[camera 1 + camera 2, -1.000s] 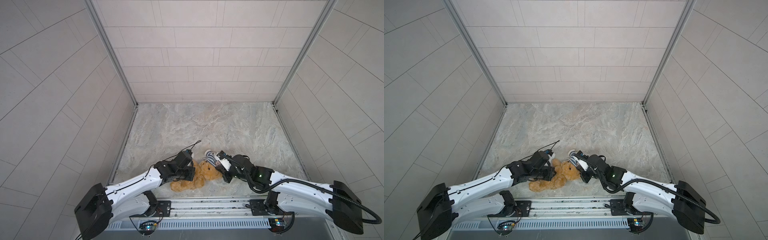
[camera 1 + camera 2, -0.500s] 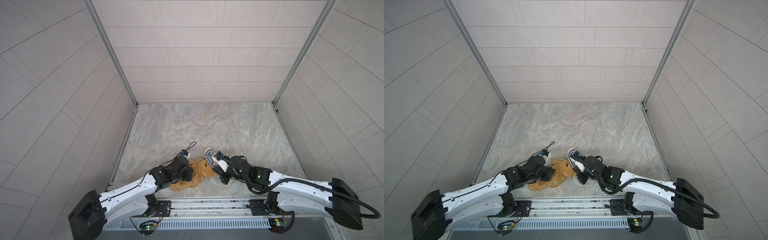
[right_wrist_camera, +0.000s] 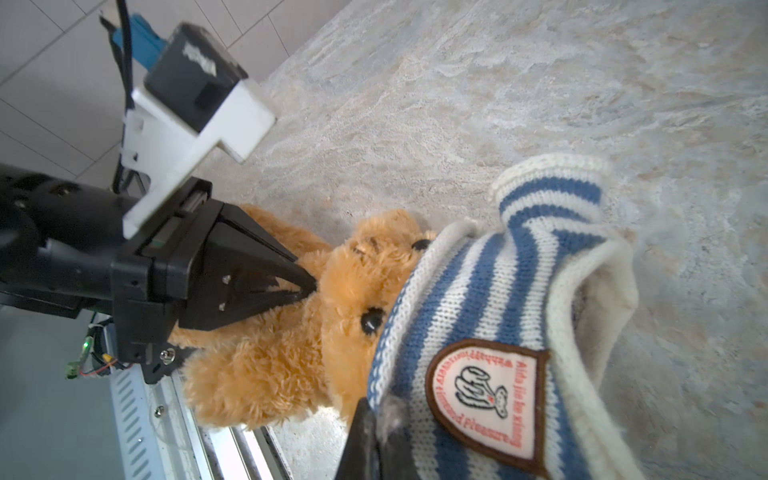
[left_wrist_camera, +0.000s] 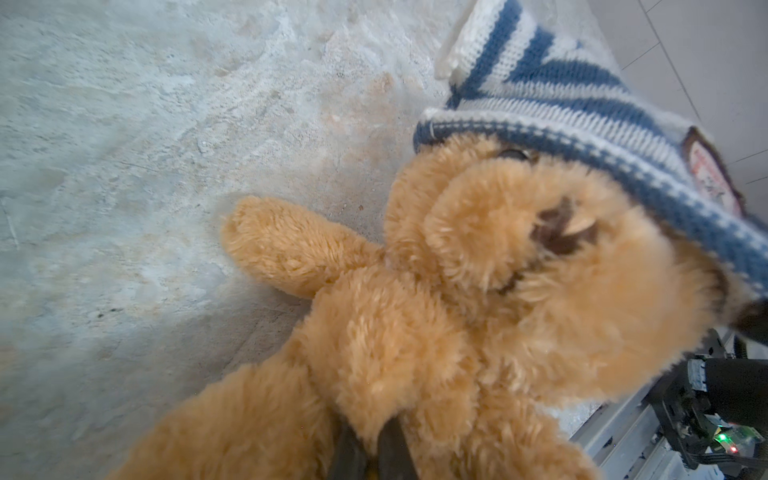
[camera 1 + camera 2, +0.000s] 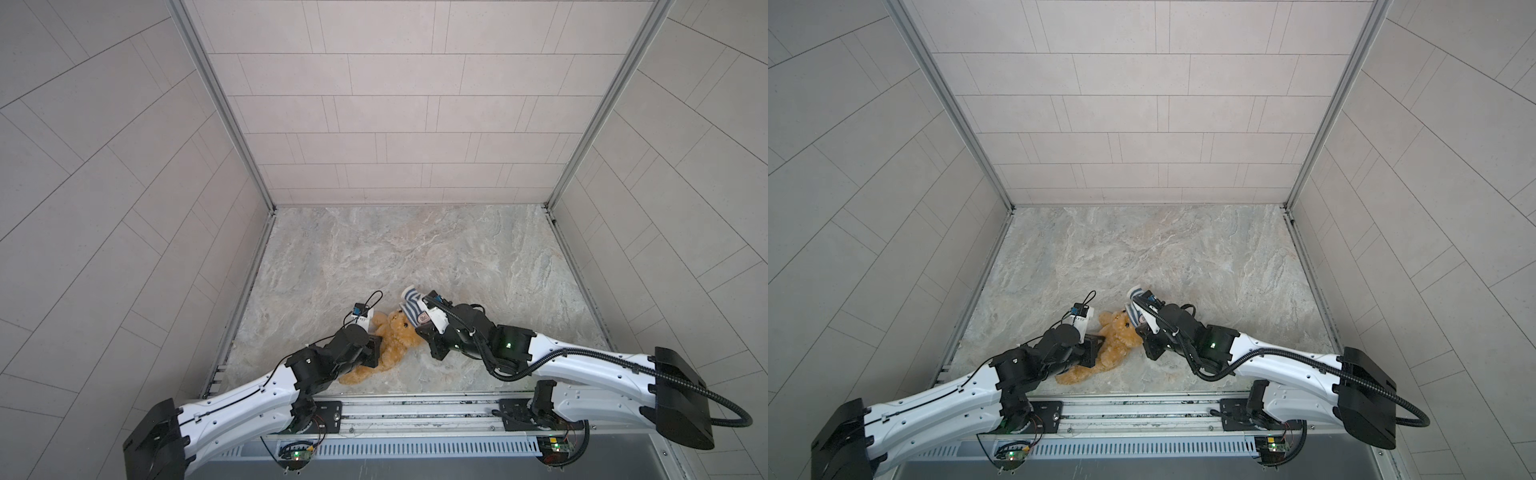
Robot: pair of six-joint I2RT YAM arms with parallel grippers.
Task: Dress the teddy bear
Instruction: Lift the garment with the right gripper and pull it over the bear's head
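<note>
Top views both put the bear [image 5: 392, 340] [image 5: 1117, 338] low in the frame, just left of centre. It lies on its back on the marbled surface [image 5: 415, 257], head toward the upper right and legs toward the lower left. A blue-and-white striped shirt [image 5: 412, 309] [image 5: 1134, 308] sits over the crown of its head. In the right wrist view the hem runs across the brow of the bear [image 3: 291, 332], leaving both bead eyes and the muzzle bare (the ears are under the knit). The rest of the shirt [image 3: 519, 270] bunches up beyond the head, one sleeve standing free.

Left jaws are closed, their tips pinching the fur of the bear's body close below the head; the left wrist view shows the same pinch buried in the bear [image 4: 457, 311]. Right jaws are closed too, clamped on the hem just beside the sewn badge [image 3: 486, 399].

Both arms lie low over the near edge of the surface, the left arm [image 5: 249, 399] from the lower left and the right arm [image 5: 582, 365] from the lower right, meeting at the bear. Tiled walls [image 5: 395, 124] close in the other three sides.
</note>
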